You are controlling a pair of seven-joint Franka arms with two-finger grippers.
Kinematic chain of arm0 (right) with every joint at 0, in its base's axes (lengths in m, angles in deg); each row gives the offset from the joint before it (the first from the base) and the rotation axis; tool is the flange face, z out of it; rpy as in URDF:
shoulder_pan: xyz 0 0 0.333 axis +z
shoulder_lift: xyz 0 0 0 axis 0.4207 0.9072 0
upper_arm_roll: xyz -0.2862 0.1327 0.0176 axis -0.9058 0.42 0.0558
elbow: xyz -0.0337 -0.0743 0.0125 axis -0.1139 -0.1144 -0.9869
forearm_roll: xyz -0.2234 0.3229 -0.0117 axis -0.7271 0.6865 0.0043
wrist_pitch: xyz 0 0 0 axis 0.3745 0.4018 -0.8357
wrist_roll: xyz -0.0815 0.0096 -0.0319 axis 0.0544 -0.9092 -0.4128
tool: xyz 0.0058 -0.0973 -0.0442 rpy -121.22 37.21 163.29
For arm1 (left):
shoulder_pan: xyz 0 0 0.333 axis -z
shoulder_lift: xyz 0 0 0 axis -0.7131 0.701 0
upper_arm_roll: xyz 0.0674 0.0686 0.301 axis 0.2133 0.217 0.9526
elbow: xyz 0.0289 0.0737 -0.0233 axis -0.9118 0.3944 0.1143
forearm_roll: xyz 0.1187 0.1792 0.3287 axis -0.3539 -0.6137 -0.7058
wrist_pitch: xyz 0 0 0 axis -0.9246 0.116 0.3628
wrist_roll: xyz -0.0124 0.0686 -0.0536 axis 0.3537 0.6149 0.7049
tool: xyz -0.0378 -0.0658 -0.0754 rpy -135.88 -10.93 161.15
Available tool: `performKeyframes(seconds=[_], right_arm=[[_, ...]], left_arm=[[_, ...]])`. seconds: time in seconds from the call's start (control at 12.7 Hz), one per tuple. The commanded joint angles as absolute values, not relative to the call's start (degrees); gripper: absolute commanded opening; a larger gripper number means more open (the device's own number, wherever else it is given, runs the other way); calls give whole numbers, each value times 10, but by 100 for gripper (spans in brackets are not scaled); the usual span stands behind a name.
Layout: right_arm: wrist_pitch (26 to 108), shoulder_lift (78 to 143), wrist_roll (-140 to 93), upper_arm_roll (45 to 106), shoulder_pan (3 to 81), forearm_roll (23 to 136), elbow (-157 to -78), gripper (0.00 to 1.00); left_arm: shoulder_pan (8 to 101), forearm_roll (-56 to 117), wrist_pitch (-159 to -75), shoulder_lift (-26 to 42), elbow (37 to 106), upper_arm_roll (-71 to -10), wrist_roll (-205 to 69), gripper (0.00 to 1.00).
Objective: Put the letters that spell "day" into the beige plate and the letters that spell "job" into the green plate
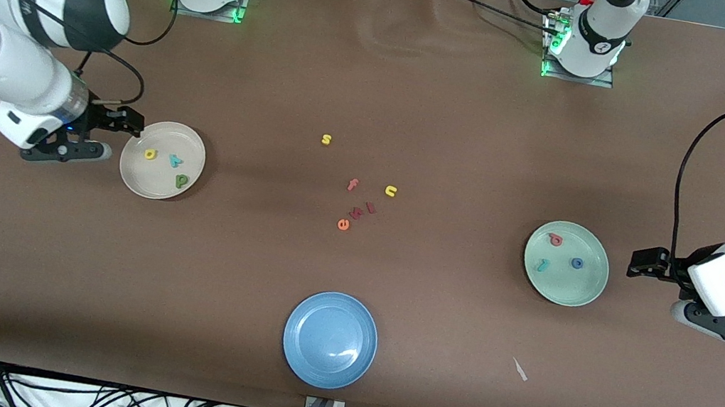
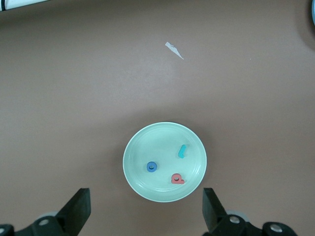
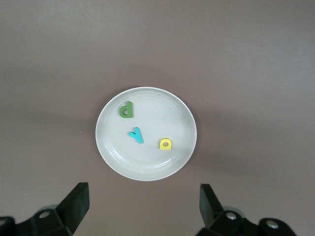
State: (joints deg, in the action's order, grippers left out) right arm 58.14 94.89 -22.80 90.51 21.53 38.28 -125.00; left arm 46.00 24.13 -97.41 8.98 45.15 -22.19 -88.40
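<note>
Ceramic-looking, the beige plate [image 1: 162, 160] and green plate [image 1: 566, 263] seem rigid and slick, so I'd leave them alone; each lies well apart from the blue plate [image 1: 330, 339], toward opposite table ends. Inside them sit the "day" letters [image 3: 139, 125] and "job" letters [image 2: 167, 165], probably feather-light, stiff, best pinched across their flat sides. My right gripper [image 1: 101, 134] and left gripper [image 1: 656, 265] hover beside their plates, jaws wide, empty.

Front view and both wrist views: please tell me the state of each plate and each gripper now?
beige plate: holds green d, teal y, yellow a
green plate: holds teal j, blue o, red-pink b
blue plate: no letters in it
left gripper: open, holds nothing, beside green plate
right gripper: open, holds nothing, beside beige plate
</note>
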Motion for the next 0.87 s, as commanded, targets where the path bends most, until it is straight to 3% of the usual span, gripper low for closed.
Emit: performKeyframes(seconds=[0.0, 0.79], right_arm=[[512, 934, -237, 893, 218, 401, -1194, 100], [392, 881, -235, 864, 225, 449, -1091, 99]], left_arm=[[469, 246, -972, 84, 448, -216, -899, 100], [468, 245, -972, 84, 447, -216, -899, 100]])
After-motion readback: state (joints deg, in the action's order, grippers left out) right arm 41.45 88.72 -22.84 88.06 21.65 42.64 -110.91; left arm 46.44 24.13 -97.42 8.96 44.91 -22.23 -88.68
